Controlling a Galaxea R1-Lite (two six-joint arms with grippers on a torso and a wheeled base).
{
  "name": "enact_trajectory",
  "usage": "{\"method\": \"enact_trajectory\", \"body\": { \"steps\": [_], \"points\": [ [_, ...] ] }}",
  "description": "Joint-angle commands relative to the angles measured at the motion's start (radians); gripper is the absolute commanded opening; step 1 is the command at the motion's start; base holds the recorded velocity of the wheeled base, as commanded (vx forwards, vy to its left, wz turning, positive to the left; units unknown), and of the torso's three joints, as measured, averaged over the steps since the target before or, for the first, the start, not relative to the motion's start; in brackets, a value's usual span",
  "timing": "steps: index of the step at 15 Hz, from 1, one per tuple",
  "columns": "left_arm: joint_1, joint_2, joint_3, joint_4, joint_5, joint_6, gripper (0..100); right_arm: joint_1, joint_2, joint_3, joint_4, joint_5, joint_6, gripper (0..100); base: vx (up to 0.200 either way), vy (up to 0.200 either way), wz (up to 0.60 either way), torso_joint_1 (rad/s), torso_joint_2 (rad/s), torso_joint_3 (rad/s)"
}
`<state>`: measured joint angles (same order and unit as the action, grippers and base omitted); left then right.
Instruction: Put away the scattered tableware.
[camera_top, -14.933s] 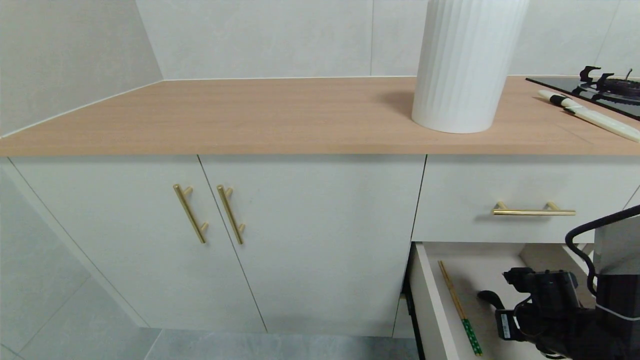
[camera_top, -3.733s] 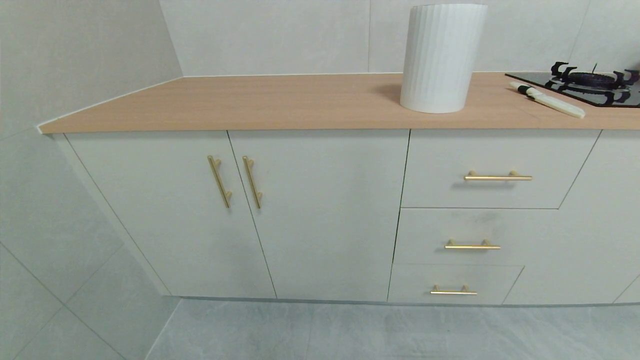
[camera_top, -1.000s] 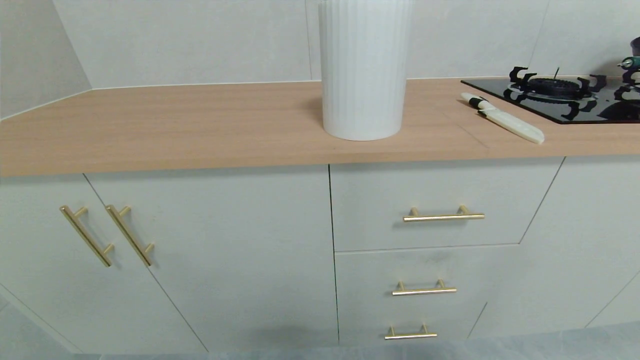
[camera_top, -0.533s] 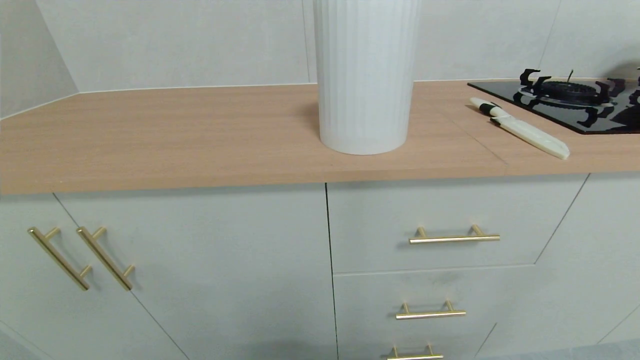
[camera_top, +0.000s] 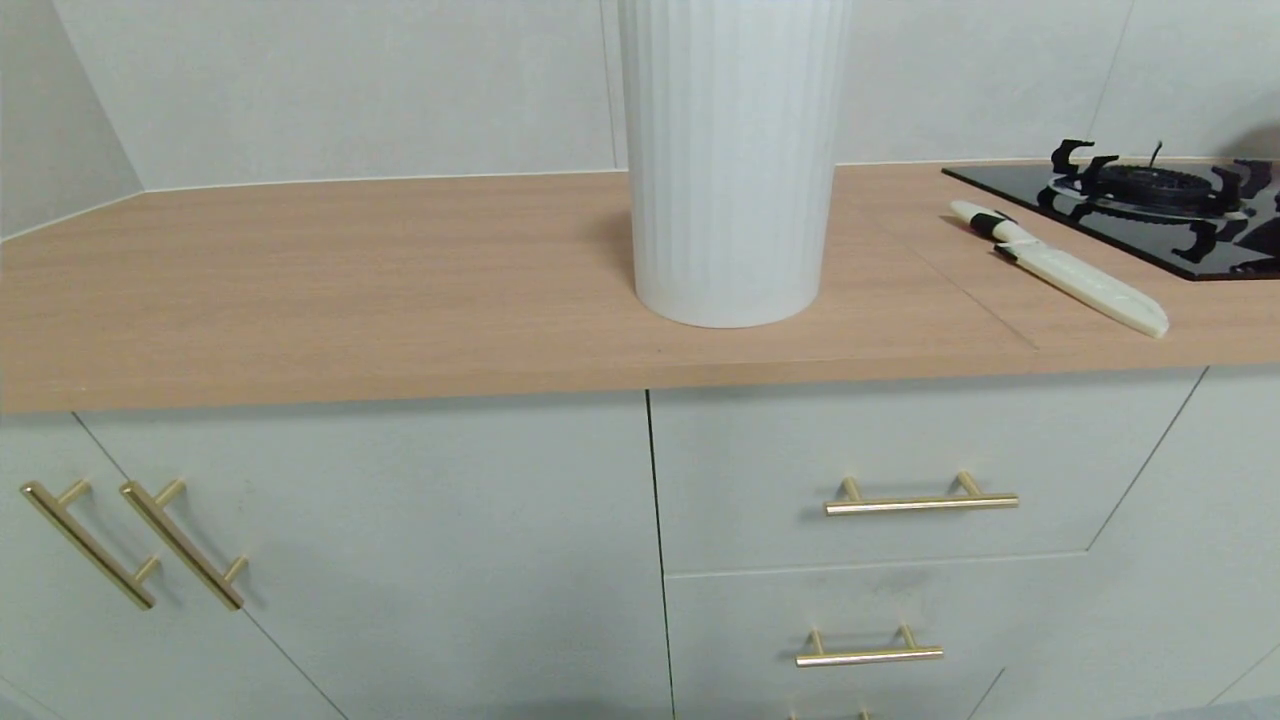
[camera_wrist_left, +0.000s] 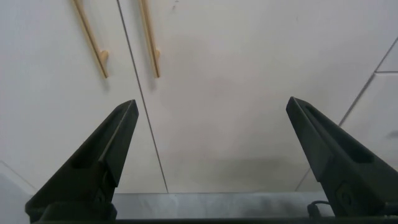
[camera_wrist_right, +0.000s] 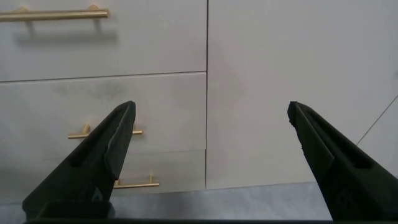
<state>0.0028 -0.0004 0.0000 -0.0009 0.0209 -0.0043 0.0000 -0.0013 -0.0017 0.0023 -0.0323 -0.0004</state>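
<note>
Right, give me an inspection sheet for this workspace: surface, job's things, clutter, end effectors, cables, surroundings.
Surface: wooden countertop above white cabinets.
Job's things: knife lying flat on the countertop, beside the gas hob; drawers below it shut.
Clutter: ribbed white container standing upright near the front edge.
End effectors: left end effector open, empty, facing the cabinet doors; right end effector open, empty, facing the drawers.
Cables: nothing seen.
Surroundings: tiled wall behind; cabinet doors shut.

A tall white ribbed cylindrical container (camera_top: 730, 160) stands near the wooden counter's (camera_top: 300, 290) front edge. A cream-bladed knife (camera_top: 1062, 269) lies toward the right end, beside the black glass hob (camera_top: 1150, 215).
</note>
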Motion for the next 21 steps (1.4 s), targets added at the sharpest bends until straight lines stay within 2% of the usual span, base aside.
{"method": "enact_trajectory", "body": {
  "steps": [1, 4, 8, 21],
  "points": [
    [0.000, 0.000, 0.000, -0.001, 0.001, 0.000, 100, 0.000, 0.001, 0.000, 0.001, 0.000, -0.001, 100, 0.000, 0.000, 0.00, 0.036, -0.19, -0.134],
    [0.000, 0.000, 0.000, -0.001, 0.001, 0.000, 100, 0.000, 0.001, 0.000, 0.001, 0.000, -0.001, 100, 0.000, 0.000, 0.00, 0.084, -0.22, -0.284],
    [0.000, 0.000, 0.000, -0.001, 0.001, 0.000, 100, 0.000, 0.001, 0.000, 0.001, 0.000, -0.001, 100, 0.000, 0.000, 0.00, 0.129, -0.53, -0.306],
    [0.000, 0.000, 0.000, -0.001, 0.001, 0.000, 100, 0.000, 0.001, 0.000, 0.001, 0.000, -0.001, 100, 0.000, 0.000, 0.00, 0.191, -0.48, -0.295]
  ]
}}
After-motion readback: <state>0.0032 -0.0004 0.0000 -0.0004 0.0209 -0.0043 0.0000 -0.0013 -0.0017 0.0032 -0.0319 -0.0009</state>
